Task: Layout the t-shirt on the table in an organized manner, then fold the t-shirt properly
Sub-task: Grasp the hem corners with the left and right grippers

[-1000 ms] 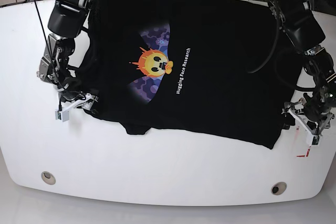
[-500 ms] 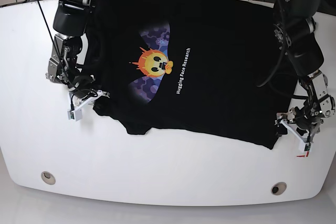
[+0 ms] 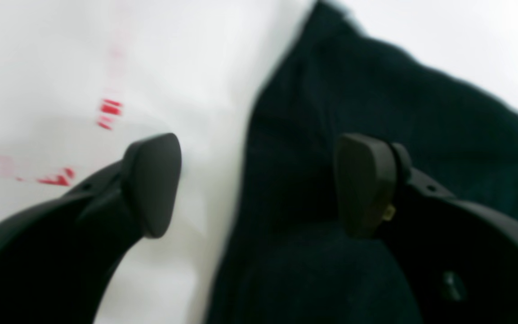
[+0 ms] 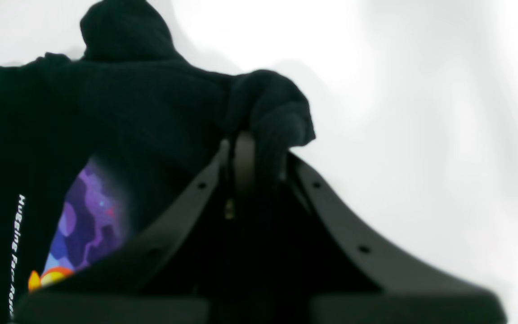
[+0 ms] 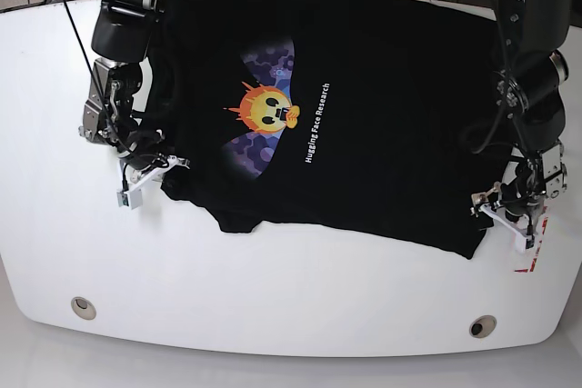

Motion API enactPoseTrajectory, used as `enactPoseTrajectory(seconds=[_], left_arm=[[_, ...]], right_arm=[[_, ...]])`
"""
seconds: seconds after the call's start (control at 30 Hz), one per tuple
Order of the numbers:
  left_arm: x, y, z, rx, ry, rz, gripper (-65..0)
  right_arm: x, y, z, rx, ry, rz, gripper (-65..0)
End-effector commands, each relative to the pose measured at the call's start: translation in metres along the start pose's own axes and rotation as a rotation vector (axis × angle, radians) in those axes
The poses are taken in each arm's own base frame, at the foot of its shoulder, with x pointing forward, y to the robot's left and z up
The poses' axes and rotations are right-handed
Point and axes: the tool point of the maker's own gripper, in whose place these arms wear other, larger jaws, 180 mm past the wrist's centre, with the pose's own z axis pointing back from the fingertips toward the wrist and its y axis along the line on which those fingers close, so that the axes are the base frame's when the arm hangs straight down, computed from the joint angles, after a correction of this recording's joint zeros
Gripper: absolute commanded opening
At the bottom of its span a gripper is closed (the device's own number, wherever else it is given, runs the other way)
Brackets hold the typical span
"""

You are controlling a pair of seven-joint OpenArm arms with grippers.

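Glossy white rounded desk [image 5: 273, 306], two round grommet holes [image 5: 84, 307], red-white tape mark [image 5: 529, 256]. Black printed cotton t-shirt [image 5: 364, 115] spread print-up. Right tool [image 5: 150, 174] clamped on t-shirt edge; left tool [image 3: 259, 184] spread wide over hem. Cables behind.

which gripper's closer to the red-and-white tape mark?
Left. The left gripper hovers open right beside the tape mark, straddling the t-shirt edge. The right gripper is across the table, shut on the shirt.

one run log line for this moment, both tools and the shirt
right tool: shut on t-shirt edge | left tool: open, straddling shirt corner | t-shirt: spread print-up on table | fold: not yet done
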Motion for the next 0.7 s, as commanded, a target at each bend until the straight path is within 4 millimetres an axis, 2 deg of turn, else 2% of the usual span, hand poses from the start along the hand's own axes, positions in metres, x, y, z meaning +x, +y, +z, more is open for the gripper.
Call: enactPoseTrajectory(seconds=[0.0, 0.3, 0.47, 0.67], left_arm=[[0.029, 0.010, 0.006, 0.015, -0.074, 0.010, -15.3], [0.026, 0.003, 0.003, 0.001, -0.071, 0.008, -15.6], [0.021, -0.029, -0.008, -0.049, -0.055, -0.024, -15.6], [0.015, -0.042, -0.013, -0.067, -0.028, -0.084, -15.8]], right_arm=[[0.013, -0.004, 0.004, -0.012, -0.015, 0.017, -63.6], [0.013, -0.003, 0.004, -0.011, -0.015, 0.019, -63.6], [0.012, -0.002, 0.003, -0.007, -0.015, 0.016, -63.6], [0.012, -0.001, 0.003, -0.006, -0.015, 0.015, -63.6]])
